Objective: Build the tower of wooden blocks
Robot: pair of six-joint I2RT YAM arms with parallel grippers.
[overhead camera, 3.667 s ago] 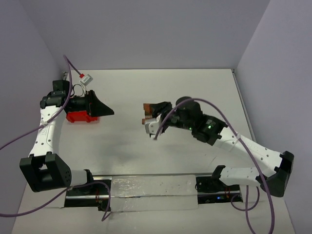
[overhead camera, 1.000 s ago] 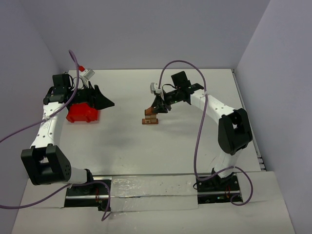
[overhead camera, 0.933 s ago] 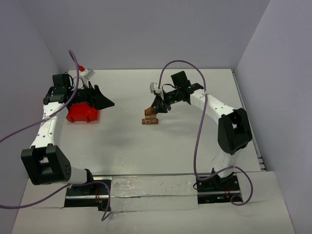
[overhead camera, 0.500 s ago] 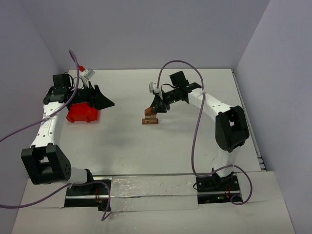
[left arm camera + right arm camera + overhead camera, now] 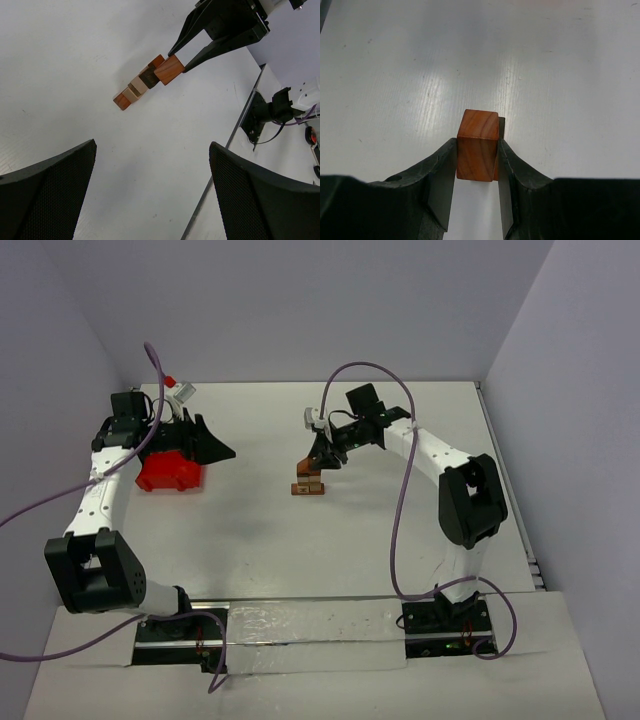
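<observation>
The wood block tower stands mid-table as a small stack of tan, dark and reddish-brown blocks. It also shows in the left wrist view. My right gripper is shut on a reddish-brown wood block and holds it at the tower's top. In the left wrist view that block sits against the upper blocks; I cannot tell if it rests on them. A dark block edge shows behind it in the right wrist view. My left gripper is open and empty, well left of the tower.
A red plastic bin sits at the left, under my left gripper. The right arm arches over the back right of the table. The metal base rail runs along the near edge.
Since the earliest frame the right arm has swung round to reach the tower from behind. Over the last second the gripper and its block shifted slightly left. The left arm's elbow shifted slightly toward the back.
</observation>
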